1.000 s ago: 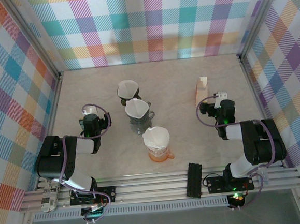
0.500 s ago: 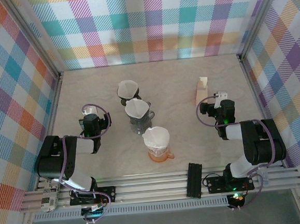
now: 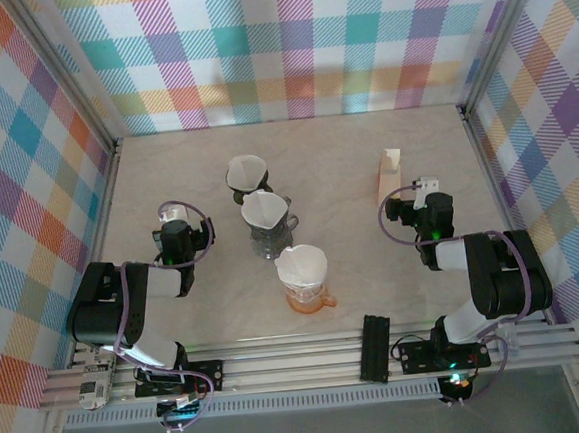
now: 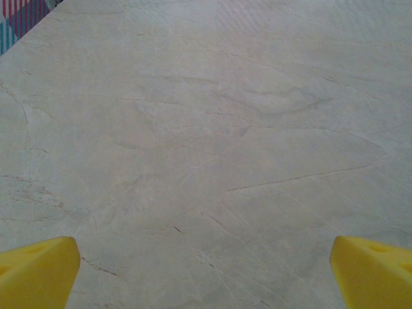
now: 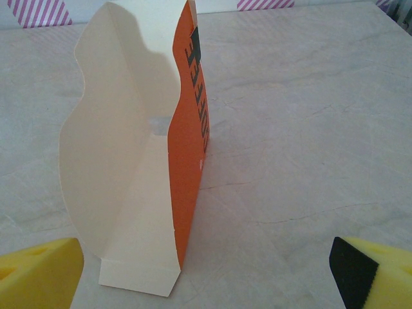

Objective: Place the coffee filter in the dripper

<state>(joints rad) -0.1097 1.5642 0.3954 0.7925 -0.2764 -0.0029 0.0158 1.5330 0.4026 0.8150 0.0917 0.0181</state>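
Observation:
Three drippers stand in a row mid-table, each with a white coffee filter in it: a black dripper [image 3: 247,177], a clear grey dripper [image 3: 267,220] and an orange dripper [image 3: 303,279]. An orange filter box [image 3: 391,175] stands at the right. In the right wrist view the box [image 5: 187,129] is just ahead and left of centre, its open cream side facing me. My right gripper [image 3: 425,188] is open just short of the box, yellow fingertips [image 5: 38,270] wide apart. My left gripper [image 3: 172,218] is open over bare table, left of the drippers, nothing between its fingertips [image 4: 38,270].
Plaid walls close in the table [image 3: 197,314] on three sides. A black block [image 3: 377,347] lies on the front rail between the arm bases. Bare marbled tabletop [image 4: 206,141] lies ahead of the left gripper.

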